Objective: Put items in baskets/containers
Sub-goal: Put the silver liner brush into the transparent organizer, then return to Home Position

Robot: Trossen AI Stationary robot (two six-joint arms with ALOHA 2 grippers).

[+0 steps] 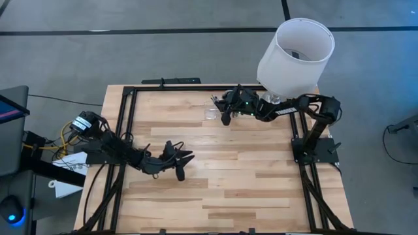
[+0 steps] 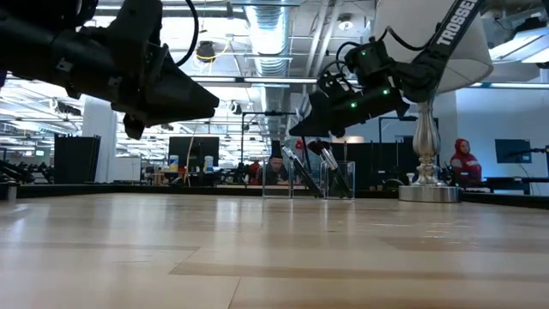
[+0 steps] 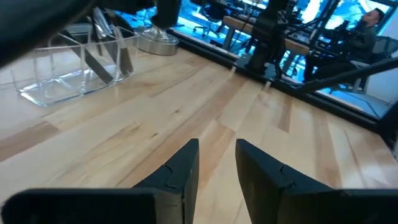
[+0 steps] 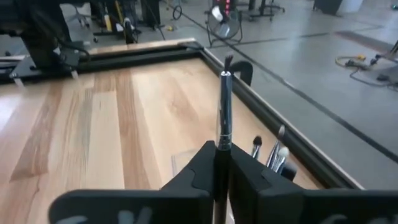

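Two arms worked over the wooden surface (image 1: 215, 176) in the high view: the left gripper (image 1: 181, 158) hung over the middle-left of the boards with nothing in it, while the right gripper (image 1: 225, 112) reached to the far edge, right above the clear organizer (image 1: 211, 111), beside the white lampshade (image 1: 297, 55). In the low view, the left gripper (image 2: 202, 101) hovered well above the surface, and the right gripper (image 2: 300, 130) hung just over the organizer (image 2: 309, 180), where several brushes (image 2: 330, 176) leaned tilted inside the clear walls; the lamp base (image 2: 427, 190) stood just beside it, and people sat in the room behind. In the left wrist view, the left fingers (image 3: 180, 174) stood somewhat apart with bare surface between them, and the organizer (image 3: 56, 84) lay well off, holding slanted dark brushes (image 3: 109, 59), near the lamp base (image 3: 158, 40). In the right wrist view, the right fingers (image 4: 245, 171) were clamped on a silver-handled brush (image 4: 223, 112), which pointed straight out from them with its dark head at the far end; more brush heads (image 4: 273, 149) showed just beside the fingers, pale and dark tips upward, close to the black frame rail (image 4: 280, 130) at the surface's edge.
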